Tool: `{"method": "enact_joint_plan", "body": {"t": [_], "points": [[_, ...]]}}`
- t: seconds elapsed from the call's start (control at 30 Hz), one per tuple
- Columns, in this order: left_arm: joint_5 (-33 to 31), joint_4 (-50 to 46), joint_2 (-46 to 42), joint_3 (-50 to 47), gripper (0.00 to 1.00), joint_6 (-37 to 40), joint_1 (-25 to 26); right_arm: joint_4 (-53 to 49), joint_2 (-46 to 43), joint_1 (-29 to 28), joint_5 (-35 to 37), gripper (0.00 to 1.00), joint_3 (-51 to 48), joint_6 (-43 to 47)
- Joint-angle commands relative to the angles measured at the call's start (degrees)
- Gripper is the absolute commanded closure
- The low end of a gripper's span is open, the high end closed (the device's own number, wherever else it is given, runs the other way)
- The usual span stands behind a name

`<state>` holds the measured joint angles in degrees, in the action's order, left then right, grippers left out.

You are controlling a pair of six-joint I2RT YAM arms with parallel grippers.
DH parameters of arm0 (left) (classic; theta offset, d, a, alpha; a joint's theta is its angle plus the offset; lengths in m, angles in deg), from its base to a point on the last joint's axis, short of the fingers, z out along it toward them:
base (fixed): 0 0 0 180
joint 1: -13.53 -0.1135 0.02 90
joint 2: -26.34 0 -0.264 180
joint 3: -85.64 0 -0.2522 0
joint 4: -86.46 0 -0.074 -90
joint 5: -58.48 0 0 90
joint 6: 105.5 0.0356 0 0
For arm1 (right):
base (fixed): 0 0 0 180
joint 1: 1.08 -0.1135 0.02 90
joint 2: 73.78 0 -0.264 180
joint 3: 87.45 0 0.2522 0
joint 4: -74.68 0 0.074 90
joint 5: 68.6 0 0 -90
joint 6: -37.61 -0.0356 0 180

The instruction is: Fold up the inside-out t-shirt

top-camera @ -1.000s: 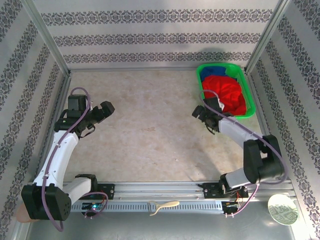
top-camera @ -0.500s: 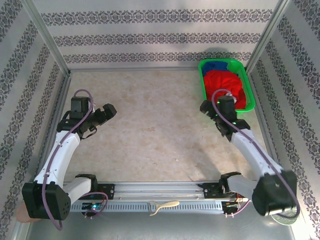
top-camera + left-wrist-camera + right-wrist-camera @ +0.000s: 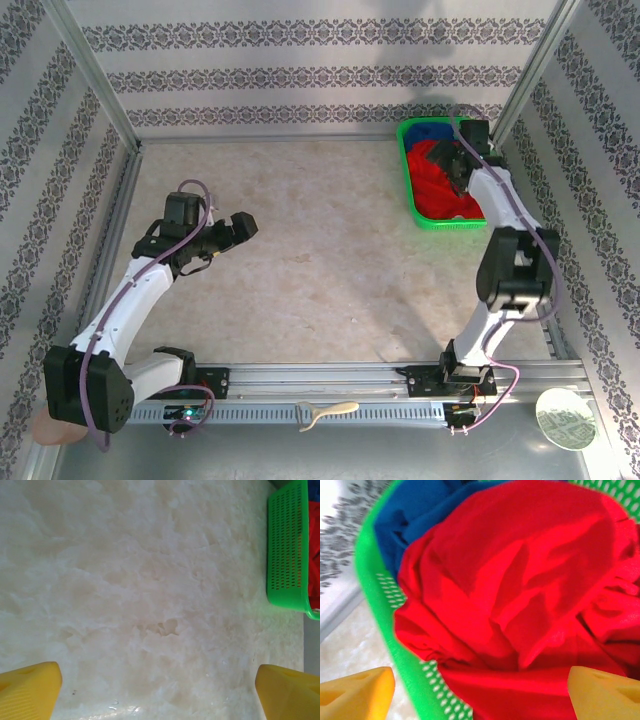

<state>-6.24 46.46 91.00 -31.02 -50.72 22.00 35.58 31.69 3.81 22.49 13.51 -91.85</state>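
Right gripper [image 3: 480,695]: two yellow wedge-shaped fingertips, spread wide and holding nothing, poised directly above the inside-out t-shirt [image 3: 520,580].

The inside-out t-shirt: bright red soft cloth, crumpled into a rounded heap with deep folds and gathered puckers at one side. It lies in the basket [image 3: 375,595] at the far right corner of the table [image 3: 150,580].

The basket: bright green plastic, rectangular, walls perforated with rows of small slots.

Blue garment [image 3: 415,510]: bunched at the basket's far end, partly under the red cloth.

Left gripper [image 3: 160,690]: matching yellow fingertips, likewise wide apart and empty, hovering over bare tabletop.

The table: pale, mottled, marble-like, matte.
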Motion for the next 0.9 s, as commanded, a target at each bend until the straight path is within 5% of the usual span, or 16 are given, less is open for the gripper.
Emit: {"method": "enact_joint_plan", "body": {"t": [0.0, 0.1, 0.17, 0.3, 0.33, 0.6, 0.87], "points": [[-0.14, 2.76, 0.70, -0.17, 0.01, -0.61, 1.78, -5.50, 3.98, 1.52, 2.26, 0.11, 3.75, -3.70], [-0.15, 2.60, 1.59, 0.20, 0.01, -0.46, 2.69, -4.67, 6.44, 2.98, 3.22, 0.15, 3.97, -6.26], [0.02, 2.25, 2.34, 0.51, 0.01, -0.33, 3.27, -2.81, 7.91, 3.97, 1.23, 0.27, 4.08, -6.59], [0.20, 1.98, 3.24, 0.98, 0.01, -0.16, 4.16, 0.46, 7.68, 5.27, -6.37, 0.93, 5.60, -4.47], [0.21, 1.94, 3.34, 0.96, 0.01, 0.04, 4.39, 0.81, 6.64, 5.23, -8.25, 1.00, 6.26, -3.71], [0.95, 4.24, 4.90, 1.81, 0.01, 0.61, 4.90, 4.69, -13.29, 0.32, -21.32, 1.00, 10.26, -3.18], [1.44, 3.56, 4.46, 8.21, 0.01, 1.45, 4.99, 4.92, -23.14, -12.39, -26.33, 1.00, 21.73, -6.19]]}}
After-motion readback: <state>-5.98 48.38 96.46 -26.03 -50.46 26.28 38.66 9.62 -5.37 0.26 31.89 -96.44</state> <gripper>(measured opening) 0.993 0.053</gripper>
